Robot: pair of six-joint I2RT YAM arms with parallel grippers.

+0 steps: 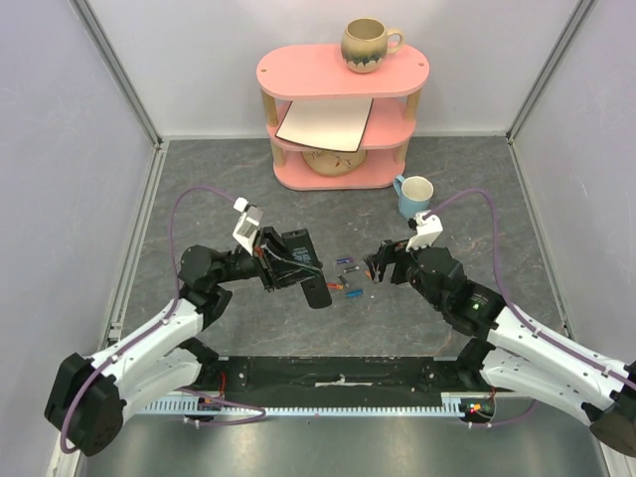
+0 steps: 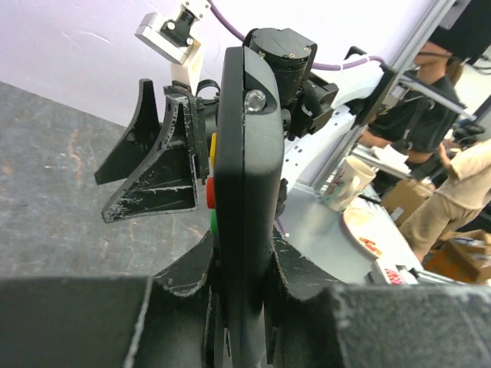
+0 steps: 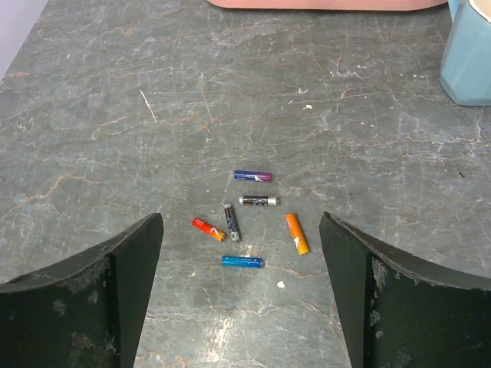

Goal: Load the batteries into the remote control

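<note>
My left gripper (image 1: 283, 266) is shut on the black remote control (image 1: 314, 288) and holds it above the table. In the left wrist view the remote (image 2: 245, 176) stands edge-on between my fingers (image 2: 184, 284), its coloured buttons facing left. Several batteries (image 1: 346, 280) lie loose on the table between the two grippers. In the right wrist view they show as a blue one (image 3: 242, 261), an orange one (image 3: 297, 234), a red-orange one (image 3: 208, 228), two dark ones (image 3: 232, 222) and a purple-blue one (image 3: 252, 175). My right gripper (image 3: 241, 230) hangs open and empty above them.
A pink three-tier shelf (image 1: 343, 72) stands at the back, with a mug (image 1: 366, 45) on top, a white board and a bowl on its lower tiers. A light blue mug (image 1: 414, 196) stands behind the right gripper. Walls close in left, right and back.
</note>
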